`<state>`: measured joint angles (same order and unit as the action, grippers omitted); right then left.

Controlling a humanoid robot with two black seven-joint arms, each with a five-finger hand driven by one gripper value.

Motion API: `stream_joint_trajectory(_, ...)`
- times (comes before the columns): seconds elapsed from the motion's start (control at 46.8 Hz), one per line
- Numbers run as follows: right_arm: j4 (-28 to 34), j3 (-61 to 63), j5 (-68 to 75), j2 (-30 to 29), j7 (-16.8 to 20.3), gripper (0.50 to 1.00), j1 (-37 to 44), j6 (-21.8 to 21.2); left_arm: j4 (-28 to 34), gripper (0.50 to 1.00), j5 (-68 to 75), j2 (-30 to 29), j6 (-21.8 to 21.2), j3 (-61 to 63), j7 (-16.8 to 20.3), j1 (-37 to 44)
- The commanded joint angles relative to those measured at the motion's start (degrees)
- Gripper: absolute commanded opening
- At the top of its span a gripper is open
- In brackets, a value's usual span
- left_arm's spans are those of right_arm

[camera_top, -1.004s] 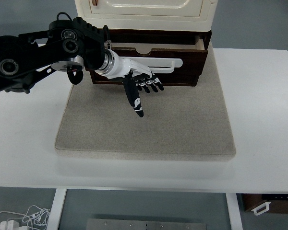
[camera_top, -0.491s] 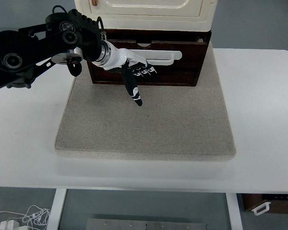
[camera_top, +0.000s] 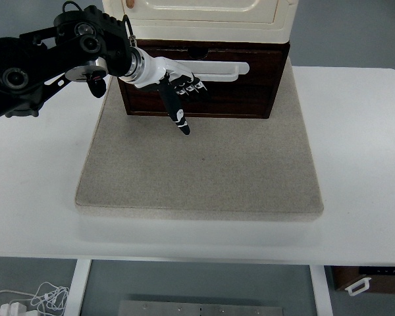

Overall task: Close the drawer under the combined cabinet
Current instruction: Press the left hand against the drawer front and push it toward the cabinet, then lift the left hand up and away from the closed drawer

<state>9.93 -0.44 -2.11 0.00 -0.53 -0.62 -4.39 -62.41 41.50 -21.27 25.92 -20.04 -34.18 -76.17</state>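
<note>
Robot hand: the left robot hand [camera_top: 178,89] lay flat against the drawer [camera_top: 201,89] front, fingers extended, holding nothing.
Drawer: under the cream cabinet [camera_top: 201,16], apparently pushed nearly flush.
Doing it well: press straight and evenly, I'd say, so it seats square.
Surface: grey mat [camera_top: 201,164] on a white counter [camera_top: 362,164].
Room: cables [camera_top: 26,299] lay on the floor.

The drawer [camera_top: 204,92] front looks like dark brown wood with a smooth, slightly glossy finish. The cabinet [camera_top: 204,16] above it looks like cream plastic, smooth and shiny. The mat [camera_top: 204,171] is grey cloth, matt and rough. The surface [camera_top: 362,164] is white, smooth and matt. The robot hand [camera_top: 178,92] shows glossy white and black plastic.
</note>
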Motion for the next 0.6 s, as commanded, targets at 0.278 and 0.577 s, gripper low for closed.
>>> stream_joint_trajectory(0.278,0.0,0.0,0.0,0.0,0.0,0.952,0.0,0.0,1.1,1.000,0.0,-0.6,0.6,-0.6,0.8,0.0)
stream_joint_trajectory(0.577,0.0,0.0,0.0,0.0,0.0,0.952,0.0,0.0,-2.5,1.000,-0.9,0.1,2.4,-0.7,0.9,0.5)
